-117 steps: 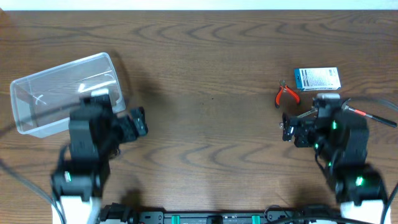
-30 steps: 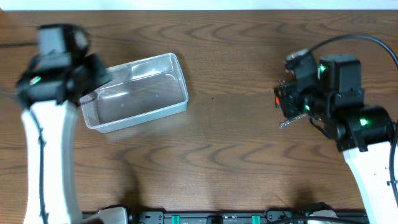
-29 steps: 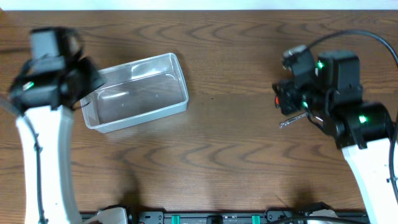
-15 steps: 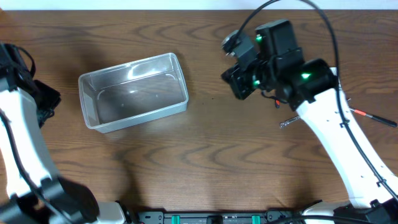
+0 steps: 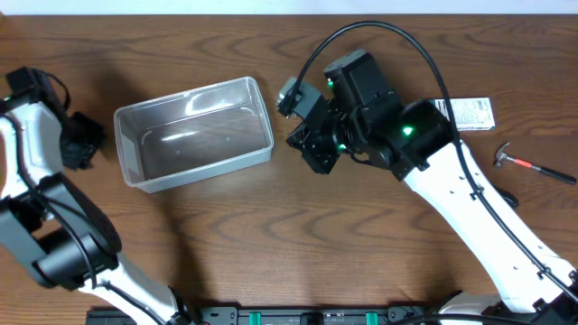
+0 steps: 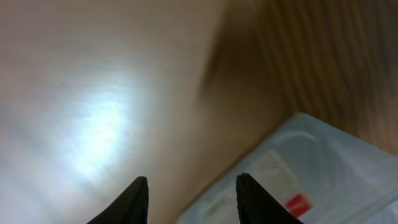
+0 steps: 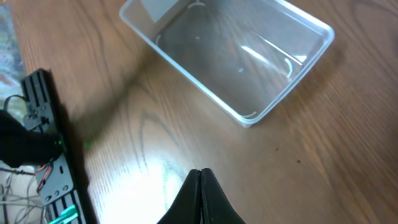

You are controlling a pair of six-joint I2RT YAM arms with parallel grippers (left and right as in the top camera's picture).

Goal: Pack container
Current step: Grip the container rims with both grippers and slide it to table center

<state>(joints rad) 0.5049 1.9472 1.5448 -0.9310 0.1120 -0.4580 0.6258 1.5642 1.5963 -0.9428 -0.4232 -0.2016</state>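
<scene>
Clear rectangular plastic container, rounded corners, upright on brown wooden table. Left gripper partly closed, near its left end. Right gripper clenched, near its right end.

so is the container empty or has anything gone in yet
Empty. The container stands upright, and overhead and right wrist views show only its bare see-through floor.

- We see a dark, wood-grain tabletop.
- On its left half we find the clear container, open side up and slightly askew.
- Far right lies a small blue-and-white box.
- Near it, well apart from the container, we see a thin red-handled implement.
</scene>
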